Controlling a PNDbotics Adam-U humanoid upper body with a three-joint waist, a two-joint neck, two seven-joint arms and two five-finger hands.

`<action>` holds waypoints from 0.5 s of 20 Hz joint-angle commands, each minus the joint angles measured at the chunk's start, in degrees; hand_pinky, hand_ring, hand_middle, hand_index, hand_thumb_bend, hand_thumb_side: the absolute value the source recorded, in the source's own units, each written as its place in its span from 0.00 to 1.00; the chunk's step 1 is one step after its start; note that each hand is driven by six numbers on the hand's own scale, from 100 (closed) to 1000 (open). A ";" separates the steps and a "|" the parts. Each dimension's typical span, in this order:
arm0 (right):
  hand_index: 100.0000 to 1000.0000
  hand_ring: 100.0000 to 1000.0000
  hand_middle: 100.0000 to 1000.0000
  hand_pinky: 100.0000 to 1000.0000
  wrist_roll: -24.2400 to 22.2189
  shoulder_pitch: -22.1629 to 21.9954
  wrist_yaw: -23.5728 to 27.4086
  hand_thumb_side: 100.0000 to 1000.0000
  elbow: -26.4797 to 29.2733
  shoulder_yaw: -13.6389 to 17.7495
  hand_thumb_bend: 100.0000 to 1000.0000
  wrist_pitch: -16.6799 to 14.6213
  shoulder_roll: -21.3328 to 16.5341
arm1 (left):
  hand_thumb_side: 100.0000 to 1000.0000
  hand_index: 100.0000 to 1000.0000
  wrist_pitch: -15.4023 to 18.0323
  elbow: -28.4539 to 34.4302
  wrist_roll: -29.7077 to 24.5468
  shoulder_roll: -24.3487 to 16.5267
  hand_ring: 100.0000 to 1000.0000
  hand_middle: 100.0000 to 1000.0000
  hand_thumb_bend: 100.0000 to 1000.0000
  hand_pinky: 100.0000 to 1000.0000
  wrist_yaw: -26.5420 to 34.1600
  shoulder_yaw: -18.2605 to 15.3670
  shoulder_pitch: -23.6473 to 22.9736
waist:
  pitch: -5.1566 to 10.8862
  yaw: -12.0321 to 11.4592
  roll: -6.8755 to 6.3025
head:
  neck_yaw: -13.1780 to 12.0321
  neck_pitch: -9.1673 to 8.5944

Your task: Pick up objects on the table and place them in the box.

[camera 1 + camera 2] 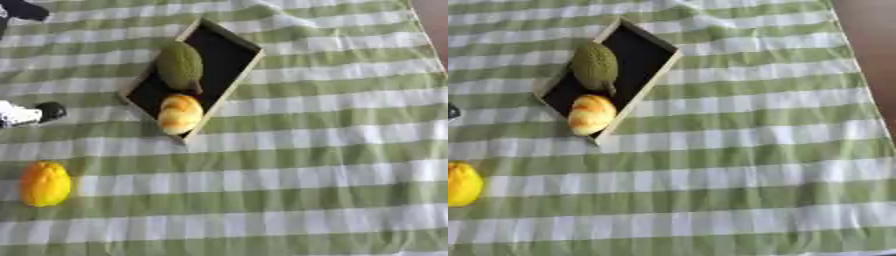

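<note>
A shallow box with a dark floor and pale wooden rim was seen lying askew on a green-and-white striped cloth, toward the upper left of the table. Two things were held in it: a green, bumpy fruit in the middle, and a golden-brown bun at the near end, resting against the rim. The two were just beside each other, the fruit's stalk end pointing toward the bun.

A yellow fruit was left on the cloth, well apart from the box, near the lower left.

At the left edge of the left eye view, a black-and-white part was seen, well to the left of the box; it is taken to be the left hand, but how its fingers stood could not be told. Another dark shape showed in the upper left corner and could not be made out. The right hand was not shown in either view.
</note>
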State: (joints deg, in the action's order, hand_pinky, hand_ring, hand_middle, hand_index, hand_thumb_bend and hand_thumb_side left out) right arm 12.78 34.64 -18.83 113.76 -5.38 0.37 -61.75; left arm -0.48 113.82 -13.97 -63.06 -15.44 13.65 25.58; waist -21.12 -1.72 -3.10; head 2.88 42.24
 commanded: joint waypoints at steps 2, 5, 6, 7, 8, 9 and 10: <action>0.84 0.85 0.75 0.87 0.98 0.16 -0.09 0.00 0.83 1.19 0.02 0.37 -2.14 | 0.17 0.90 -1.05 0.77 -5.33 -2.29 0.85 0.78 0.65 0.92 1.25 2.12 1.32 | 1.55 0.14 -0.04 | 0.97 -0.24; 0.84 0.85 0.75 0.87 1.39 -0.16 -0.27 0.00 0.83 1.33 0.02 0.90 -2.01 | 0.17 0.91 -2.18 0.77 -7.75 -2.05 0.86 0.79 0.59 0.93 2.00 3.20 1.50 | 1.58 0.18 -0.22 | 1.54 -0.23; 0.84 0.85 0.75 0.87 1.51 -0.27 -0.27 0.00 0.83 1.37 0.01 1.11 -1.93 | 0.16 0.91 -2.78 0.77 -8.09 -2.10 0.86 0.79 0.56 0.93 1.69 3.23 1.38 | 1.60 0.15 -0.28 | 1.52 -0.21; 0.84 0.85 0.75 0.87 1.61 -0.39 -0.25 0.00 0.83 1.40 0.01 1.29 -1.87 | 0.16 0.91 -3.37 0.77 -8.27 -2.16 0.86 0.79 0.56 0.93 1.16 3.24 1.12 | 1.61 0.12 -0.32 | 1.44 -0.16; 0.84 0.85 0.75 0.88 1.66 -0.51 -0.22 0.00 0.83 1.44 0.01 1.44 -1.82 | 0.16 0.91 -3.91 0.77 -8.33 -2.23 0.86 0.79 0.57 0.93 0.59 3.25 0.80 | 1.63 0.07 -0.36 | 1.33 -0.08; 0.84 0.85 0.75 0.88 1.70 -0.64 -0.18 0.00 0.83 1.47 0.00 1.57 -1.78 | 0.15 0.91 -4.42 0.77 -8.26 -2.31 0.86 0.79 0.57 0.92 -0.11 3.23 0.48 | 1.65 0.01 -0.41 | 1.18 -0.01; 0.84 0.84 0.75 0.87 1.73 -0.83 -0.16 0.00 0.83 1.53 0.00 1.69 -1.73 | 0.15 0.91 -4.92 0.77 -8.09 -2.30 0.86 0.79 0.57 0.92 -0.79 3.23 0.16 | 1.68 -0.09 -0.46 | 1.02 0.09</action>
State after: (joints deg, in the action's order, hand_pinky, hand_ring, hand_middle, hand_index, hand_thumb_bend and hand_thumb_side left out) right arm 14.30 33.42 -18.87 113.76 -4.94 1.74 -61.75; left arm -4.69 113.83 -22.03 -63.07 -15.42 17.44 25.45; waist -20.86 -1.77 -3.68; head 4.09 42.28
